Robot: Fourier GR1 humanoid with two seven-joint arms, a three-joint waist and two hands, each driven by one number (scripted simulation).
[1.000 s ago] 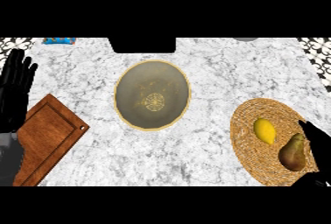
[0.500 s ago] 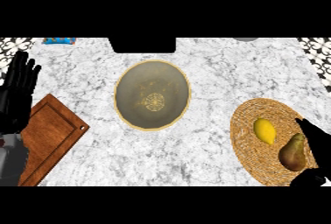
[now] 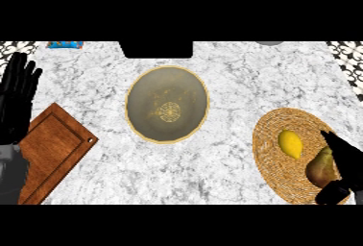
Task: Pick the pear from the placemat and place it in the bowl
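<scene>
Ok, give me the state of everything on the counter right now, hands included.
bowl: upright, empty.
pear: lying on the placemat.
lemon: on the placemat.
cutting board: flat on counter.
left hand: open, resting at left edge.
right hand: open, beside the pear.

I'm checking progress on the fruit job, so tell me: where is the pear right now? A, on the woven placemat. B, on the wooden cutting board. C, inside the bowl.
A: the pear lies on the woven placemat beside a lemon, with the right hand close against it, well apart from the bowl.
</scene>
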